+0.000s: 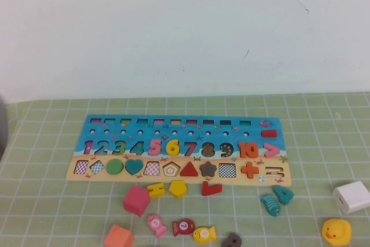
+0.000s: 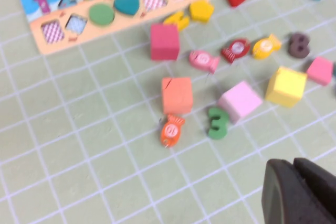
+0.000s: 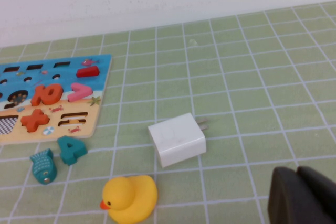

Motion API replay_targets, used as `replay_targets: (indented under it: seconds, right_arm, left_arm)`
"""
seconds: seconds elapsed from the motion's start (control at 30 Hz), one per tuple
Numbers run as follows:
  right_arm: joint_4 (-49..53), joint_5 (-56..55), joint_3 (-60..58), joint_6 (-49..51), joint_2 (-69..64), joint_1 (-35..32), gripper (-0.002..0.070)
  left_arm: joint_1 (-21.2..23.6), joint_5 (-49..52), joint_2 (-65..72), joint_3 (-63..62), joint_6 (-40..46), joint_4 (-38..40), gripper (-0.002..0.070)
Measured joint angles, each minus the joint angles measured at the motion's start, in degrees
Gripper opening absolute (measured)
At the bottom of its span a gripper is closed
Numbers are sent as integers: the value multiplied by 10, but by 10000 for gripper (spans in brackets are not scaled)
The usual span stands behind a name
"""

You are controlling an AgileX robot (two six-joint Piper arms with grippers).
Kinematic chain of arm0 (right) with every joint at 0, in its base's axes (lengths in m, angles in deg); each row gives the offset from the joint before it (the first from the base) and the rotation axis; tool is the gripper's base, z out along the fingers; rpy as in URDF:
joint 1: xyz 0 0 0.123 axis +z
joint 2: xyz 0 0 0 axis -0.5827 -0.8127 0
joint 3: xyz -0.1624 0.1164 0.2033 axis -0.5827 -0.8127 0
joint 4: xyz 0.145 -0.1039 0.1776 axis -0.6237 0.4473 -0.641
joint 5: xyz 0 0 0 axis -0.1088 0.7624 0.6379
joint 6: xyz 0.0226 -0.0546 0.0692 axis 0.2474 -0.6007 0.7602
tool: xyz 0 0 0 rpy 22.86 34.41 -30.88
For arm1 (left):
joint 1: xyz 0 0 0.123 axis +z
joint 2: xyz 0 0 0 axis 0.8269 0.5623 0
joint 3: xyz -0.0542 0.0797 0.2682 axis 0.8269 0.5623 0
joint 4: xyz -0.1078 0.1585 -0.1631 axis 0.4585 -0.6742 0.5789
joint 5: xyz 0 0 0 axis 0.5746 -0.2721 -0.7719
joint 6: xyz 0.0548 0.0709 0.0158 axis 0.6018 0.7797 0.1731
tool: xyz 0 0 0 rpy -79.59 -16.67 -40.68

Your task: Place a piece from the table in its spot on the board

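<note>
The board (image 1: 191, 124) lies across the middle of the green checked cloth, with a blue numeral row and a tan shape strip. The yellow "6" piece (image 1: 172, 147) sits in the numeral row between the pink 5 and the dark red 7. Neither gripper shows in the high view. My left gripper (image 2: 293, 163) is shut and empty, above bare cloth on the near side of the loose pieces, well away from the board (image 2: 39, 45). My right gripper (image 3: 296, 170) is shut and empty, over the cloth to the right of the board (image 3: 100, 77).
Loose pieces lie in front of the board: a yellow pentagon (image 1: 177, 188), a pink cube (image 1: 136, 200), an orange cube (image 1: 118, 237), small fish (image 1: 204, 234), a teal 4 (image 1: 283, 194). A white charger (image 1: 351, 196) and a yellow duck (image 1: 336, 231) sit at the right.
</note>
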Motion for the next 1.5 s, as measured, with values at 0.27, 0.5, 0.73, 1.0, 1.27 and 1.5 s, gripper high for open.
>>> replay_targets:
  seconds: [0.27,0.5,0.73,1.0,1.27,1.5]
  right_arm:
    - [0,0,0,0,0,0,-1]
    - [0,0,0,0,0,0,-1]
    - [0,0,0,0,0,0,-1]
    - [0,0,0,0,0,0,-1]
    - [0,0,0,0,0,0,-1]
    - [0,0,0,0,0,0,-1]
  left_arm:
    - [2,-79,-5,45,-29,-56,-1]
    - [119,-371,-73,238,-18,-61,-1]
    - [247,-514,-175,376,-1,-29,-1]
    - [332,-502,-267,425,1,-7,-1]
    - [333,-421,-289,426,60,24,-1]
    - [332,-406,-289,425,89,71,-1]
